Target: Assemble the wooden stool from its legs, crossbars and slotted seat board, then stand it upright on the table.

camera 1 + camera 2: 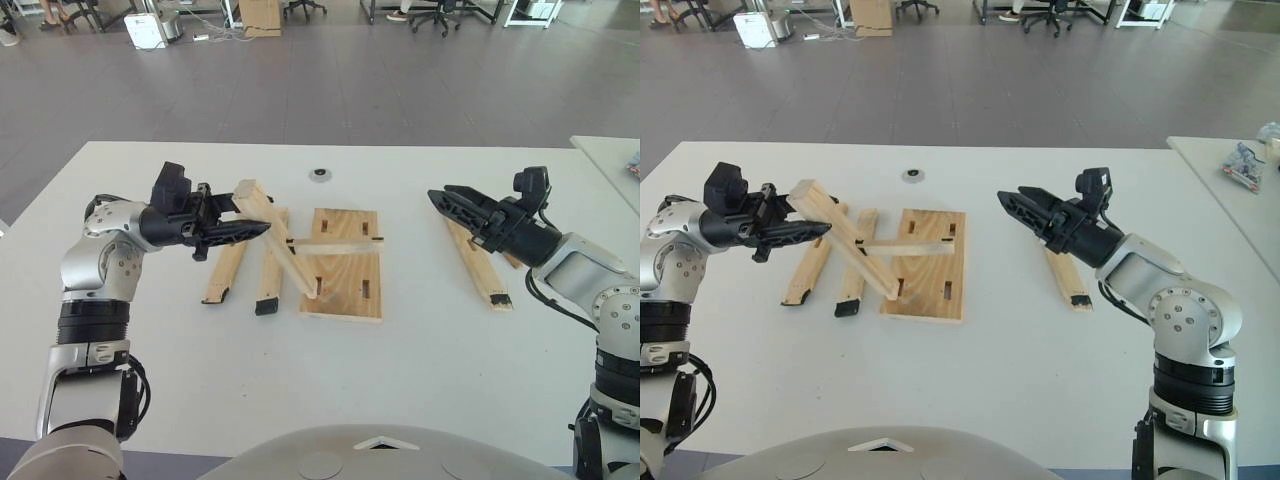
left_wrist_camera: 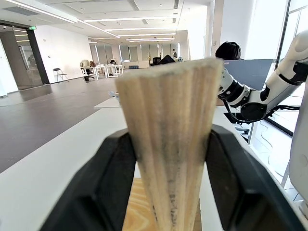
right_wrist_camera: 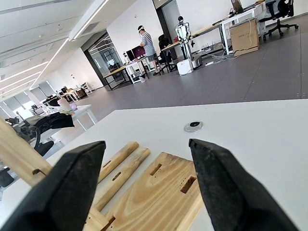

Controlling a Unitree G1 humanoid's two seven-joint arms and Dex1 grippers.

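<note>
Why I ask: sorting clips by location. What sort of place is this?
Likely an open-plan robotics lab or office: office chairs at desks across a wide grey floor, a humanoid robot standing nearby, and this white worktable.

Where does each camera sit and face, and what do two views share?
Left eye view: head, looking down over the table; left gripper and right gripper show.
Right eye view: beside it, same scene.
Left wrist view: left wrist, facing along its gripper, shut on a leg.
Right wrist view: right wrist, facing past its open gripper to the seat board.
</note>
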